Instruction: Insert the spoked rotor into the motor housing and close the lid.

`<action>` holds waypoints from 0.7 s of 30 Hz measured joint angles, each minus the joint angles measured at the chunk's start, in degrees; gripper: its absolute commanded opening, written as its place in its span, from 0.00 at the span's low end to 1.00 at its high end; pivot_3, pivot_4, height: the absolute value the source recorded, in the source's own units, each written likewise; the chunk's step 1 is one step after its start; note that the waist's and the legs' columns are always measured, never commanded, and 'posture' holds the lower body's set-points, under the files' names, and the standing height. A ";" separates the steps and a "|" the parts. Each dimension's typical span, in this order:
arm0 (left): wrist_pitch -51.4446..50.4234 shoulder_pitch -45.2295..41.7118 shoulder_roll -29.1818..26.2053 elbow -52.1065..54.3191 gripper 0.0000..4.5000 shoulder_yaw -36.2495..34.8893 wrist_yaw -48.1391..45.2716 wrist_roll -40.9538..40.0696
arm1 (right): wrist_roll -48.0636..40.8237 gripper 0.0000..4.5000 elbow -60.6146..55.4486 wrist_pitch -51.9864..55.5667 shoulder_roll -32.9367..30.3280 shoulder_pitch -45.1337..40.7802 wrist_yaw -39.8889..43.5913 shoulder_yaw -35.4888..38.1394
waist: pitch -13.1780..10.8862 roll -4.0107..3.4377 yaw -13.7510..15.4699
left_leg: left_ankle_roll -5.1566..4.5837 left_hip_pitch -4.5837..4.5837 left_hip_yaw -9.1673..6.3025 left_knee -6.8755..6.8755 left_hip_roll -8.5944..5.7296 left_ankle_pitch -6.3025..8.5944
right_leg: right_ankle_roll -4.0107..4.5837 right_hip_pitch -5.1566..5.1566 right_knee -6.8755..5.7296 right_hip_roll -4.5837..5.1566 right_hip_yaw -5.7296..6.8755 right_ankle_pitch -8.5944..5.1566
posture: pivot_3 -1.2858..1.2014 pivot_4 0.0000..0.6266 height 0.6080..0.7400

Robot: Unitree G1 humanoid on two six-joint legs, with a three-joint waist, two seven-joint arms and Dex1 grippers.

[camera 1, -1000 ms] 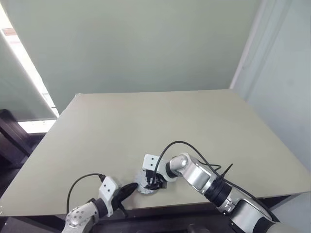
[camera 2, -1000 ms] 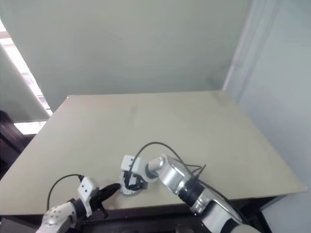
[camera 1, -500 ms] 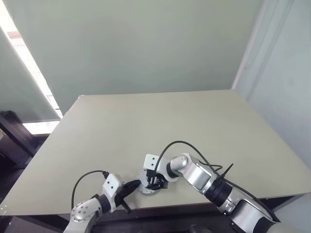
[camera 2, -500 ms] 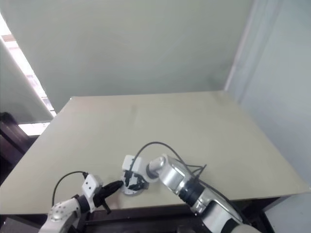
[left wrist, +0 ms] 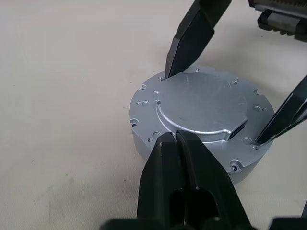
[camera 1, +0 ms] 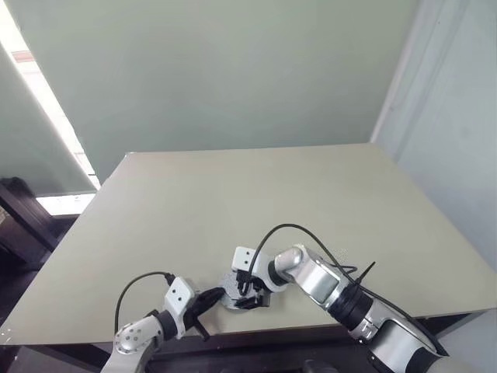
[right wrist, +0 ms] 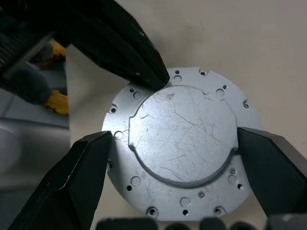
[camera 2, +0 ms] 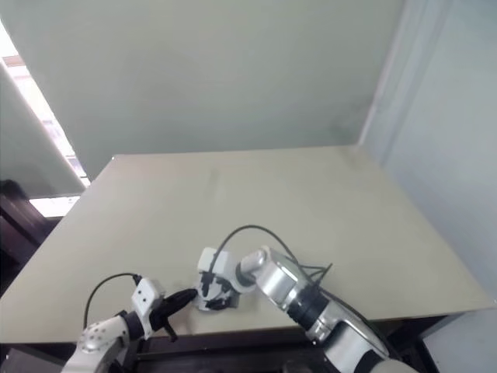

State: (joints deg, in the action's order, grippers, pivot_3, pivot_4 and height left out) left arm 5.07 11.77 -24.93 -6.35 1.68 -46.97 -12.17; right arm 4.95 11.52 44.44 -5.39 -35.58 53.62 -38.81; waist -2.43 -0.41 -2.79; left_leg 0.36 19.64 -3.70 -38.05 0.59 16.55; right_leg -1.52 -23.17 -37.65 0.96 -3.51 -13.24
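Observation:
The motor housing (left wrist: 201, 115) lies near the table's front edge, showing a plain silver face with a raised round plate and small screw holes around the rim. My right gripper (right wrist: 175, 143) is open and straddles it, one black finger (right wrist: 81, 177) at each side of the rim. My left gripper (left wrist: 173, 136) is shut, its tip resting on the housing's top at the rim, on the left side. In the head view the housing (camera 1: 231, 301) sits between the left gripper (camera 1: 213, 296) and the right gripper (camera 1: 250, 294). The spoked rotor is out of view and the lid is on the housing.
The beige table (camera 1: 256, 202) stretches bare behind the housing towards a pale green wall. Its front edge (camera 1: 256, 330) runs just below the grippers. A black cable (camera 1: 287, 229) loops over my right wrist.
The right gripper's jaws have spread wider around the housing and its wrist has rolled a little. The left gripper has kept still.

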 measured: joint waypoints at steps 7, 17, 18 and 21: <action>-0.27 -0.18 -0.01 0.02 0.00 -0.01 -0.14 0.00 | -9.06 1.00 -0.12 12.46 1.46 -4.86 -0.39 13.39 | -0.02 -0.03 0.01 | 0.00 0.04 -0.04 -0.01 0.00 0.00 | 0.00 -0.02 0.00 0.00 0.03 0.00 | 0.52 0.00 1.00; -0.63 -0.71 -0.01 -0.07 0.00 0.06 -0.85 0.08 | -18.34 1.00 14.45 35.73 4.41 -8.96 -9.13 32.62 | -0.03 -0.06 0.20 | 0.00 0.18 -0.03 -0.02 -0.05 0.00 | 0.00 -0.10 0.02 0.03 0.01 0.00 | 0.52 0.00 1.00; -0.63 -0.73 -0.01 -0.10 0.00 0.06 -0.90 0.09 | -18.97 1.00 16.35 37.42 4.61 -9.03 -10.08 34.34 | -0.02 -0.07 0.20 | 0.00 0.18 -0.03 -0.02 -0.05 0.00 | 0.00 -0.10 0.02 0.02 0.02 0.00 | 0.52 0.00 1.00; -0.62 -0.75 -0.02 -0.12 0.00 0.04 -0.99 0.10 | -20.00 1.00 20.67 40.27 5.34 -9.03 -12.49 37.79 | -0.02 -0.15 0.17 | 0.00 0.22 -0.03 -0.02 -0.05 0.00 | 0.00 -0.13 0.02 0.02 0.00 0.00 | 0.52 0.00 1.00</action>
State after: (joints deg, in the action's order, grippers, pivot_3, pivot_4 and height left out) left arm 4.45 11.02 -24.95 -6.48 1.72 -47.96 -12.07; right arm -15.05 32.19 84.71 -0.05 -44.61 41.13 -1.03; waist -2.44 -0.56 -2.62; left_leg 0.36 19.86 -3.73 -38.07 0.54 16.55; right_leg -1.53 -23.30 -37.63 0.98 -3.50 -13.24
